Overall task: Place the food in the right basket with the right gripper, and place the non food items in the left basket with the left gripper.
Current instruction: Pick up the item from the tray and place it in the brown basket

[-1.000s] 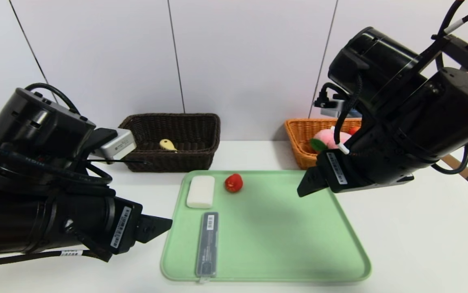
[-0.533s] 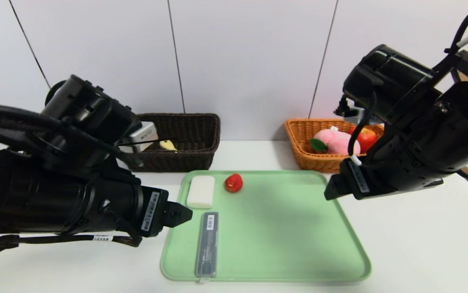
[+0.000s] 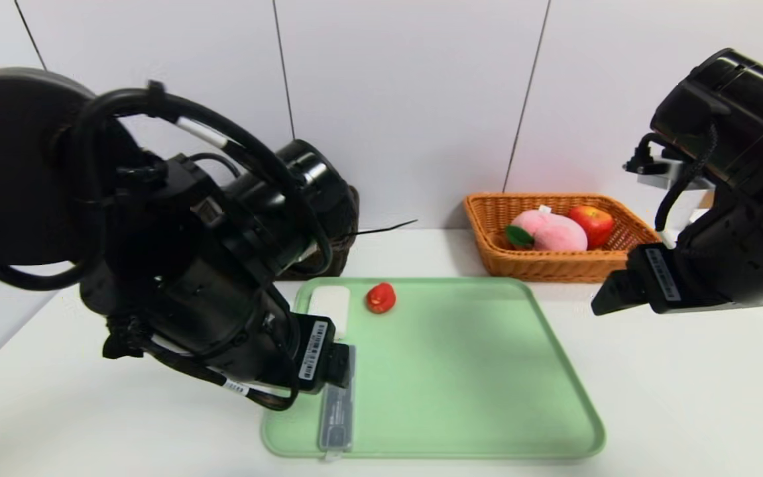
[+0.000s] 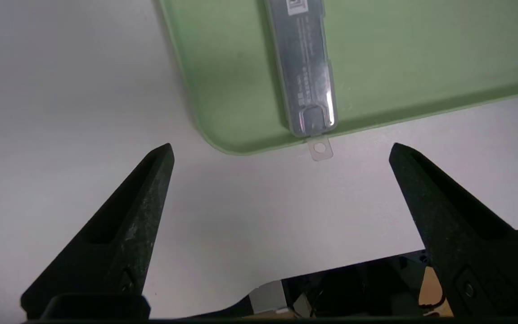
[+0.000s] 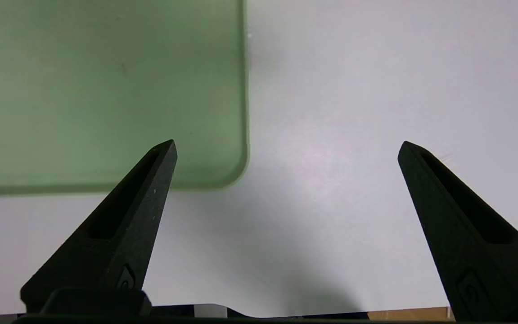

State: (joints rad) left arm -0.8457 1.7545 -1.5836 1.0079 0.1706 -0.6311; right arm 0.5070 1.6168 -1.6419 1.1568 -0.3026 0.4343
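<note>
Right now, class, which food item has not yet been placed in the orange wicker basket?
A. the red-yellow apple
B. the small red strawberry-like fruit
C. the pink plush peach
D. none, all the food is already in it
B: the small red strawberry-like fruit sits on the green tray, while the apple and the peach lie inside the orange basket.

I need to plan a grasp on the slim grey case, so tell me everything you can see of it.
The grey case is long, slim, translucent-looking plastic with printed text, a barcode label at its far end and a small clear hang tab poking past the rim. It lies flat on the green tray, near its left front corner. The open left gripper hovers above, not touching it.
</note>
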